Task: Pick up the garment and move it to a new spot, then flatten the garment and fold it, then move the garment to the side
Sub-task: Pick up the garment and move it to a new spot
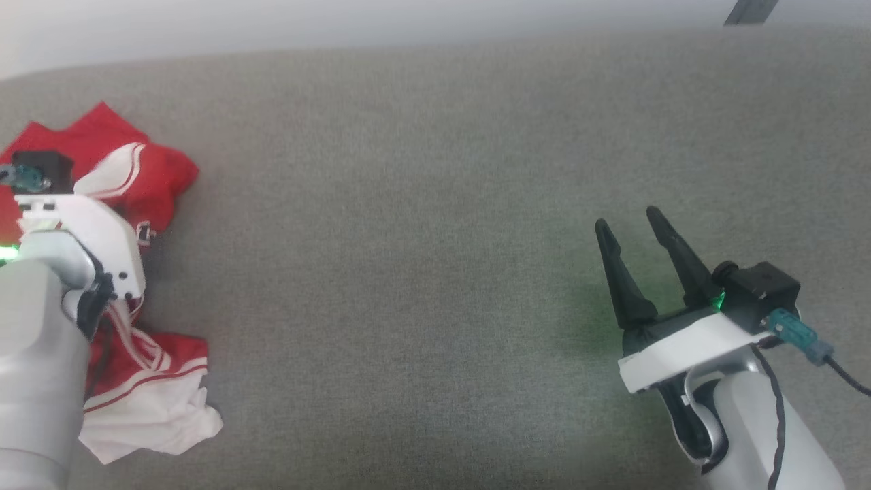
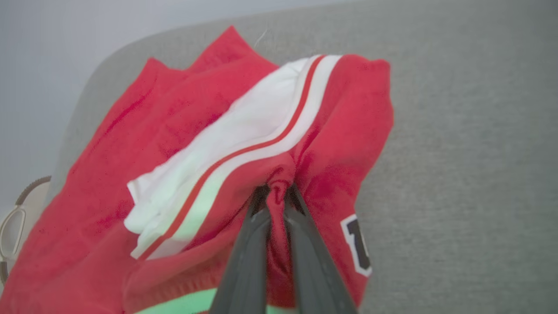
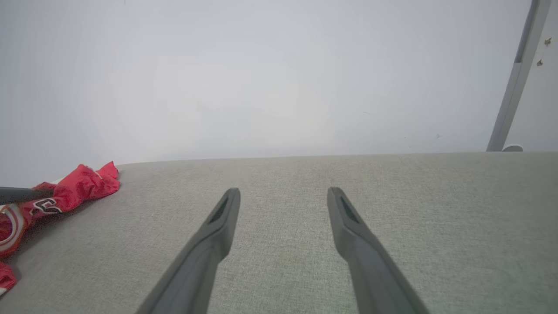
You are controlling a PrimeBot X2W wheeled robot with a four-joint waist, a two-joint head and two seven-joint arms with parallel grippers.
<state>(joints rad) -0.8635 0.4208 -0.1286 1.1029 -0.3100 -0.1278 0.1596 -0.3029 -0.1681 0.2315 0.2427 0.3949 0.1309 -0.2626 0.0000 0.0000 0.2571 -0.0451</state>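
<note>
Red garment [image 2: 144, 131], just one, pinched in left gripper [image 2: 277, 194].

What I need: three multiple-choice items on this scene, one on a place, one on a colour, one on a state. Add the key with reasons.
1. Where on the grey woven surface does the crumpled bright red jersey shirt lie in the head view? A) far left B) centre C) far right
2. What colour is its sleeve trim? A) blue B) white with a red stripe C) yellow
3. How is the left end effector? A) wide open B) shut on the shirt C) resting on bare surface

1 A: it lies at the left edge.
2 B: a white band with a red stripe shows.
3 B: it pinches a red fold.
</note>
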